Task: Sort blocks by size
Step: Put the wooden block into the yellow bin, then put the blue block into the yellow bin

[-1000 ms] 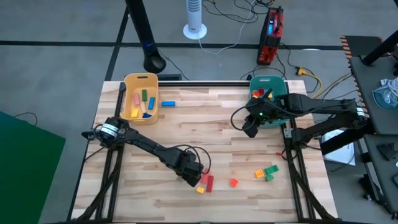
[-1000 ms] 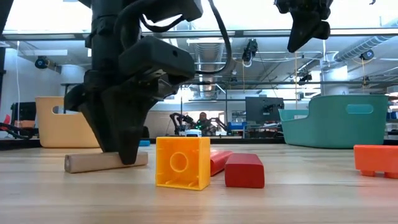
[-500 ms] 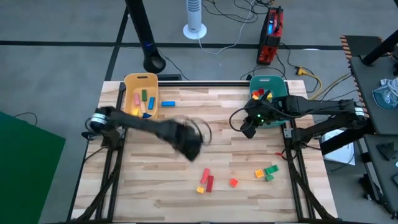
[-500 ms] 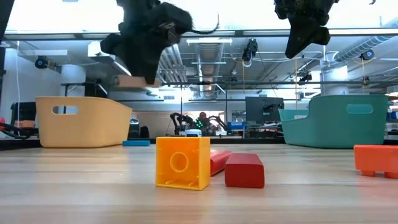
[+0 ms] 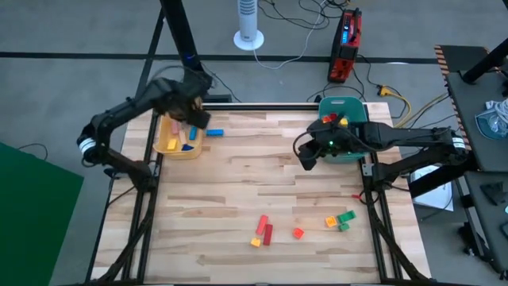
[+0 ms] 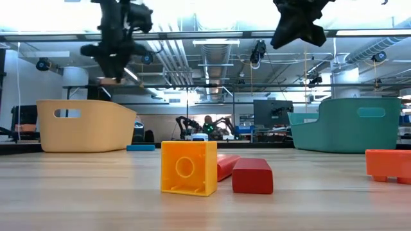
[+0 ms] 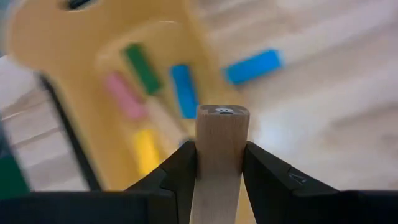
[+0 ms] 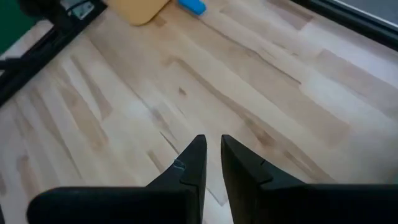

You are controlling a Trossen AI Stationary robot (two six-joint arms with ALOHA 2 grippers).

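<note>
**Left arm held a wooden bar above the yellow bin**

The left gripper (image 7: 219, 163) was clamped on a plain wooden bar (image 7: 219, 149), its two dark fingers (image 7: 180, 171) pressed against the bar's sides, with the bar's end sticking out past the fingertips. In the high view the left gripper (image 5: 193, 111) hung over the rim of the yellow bin (image 5: 164, 144) at the table's far left corner. Directly beyond the held bar, the bin already contained a green bar (image 7: 140, 66), a blue bar (image 7: 184, 91), a pink bar (image 7: 124, 95) and a yellow bar (image 7: 147, 152). Another blue bar (image 5: 214, 132) lay on the wooden table (image 5: 262, 183) just beside the bin.

The right gripper (image 5: 305, 158) hovered above the table next to the teal bin (image 5: 346, 105), its fingers nearly together and holding nothing.

Near the table's front edge lay a yellow cube (image 6: 188, 167) with two red blocks (image 6: 252, 175) just beside it, and farther right a small red cube (image 5: 298, 233), an orange block (image 5: 330, 223) and green blocks (image 5: 345, 217), all well apart from both grippers.
</note>
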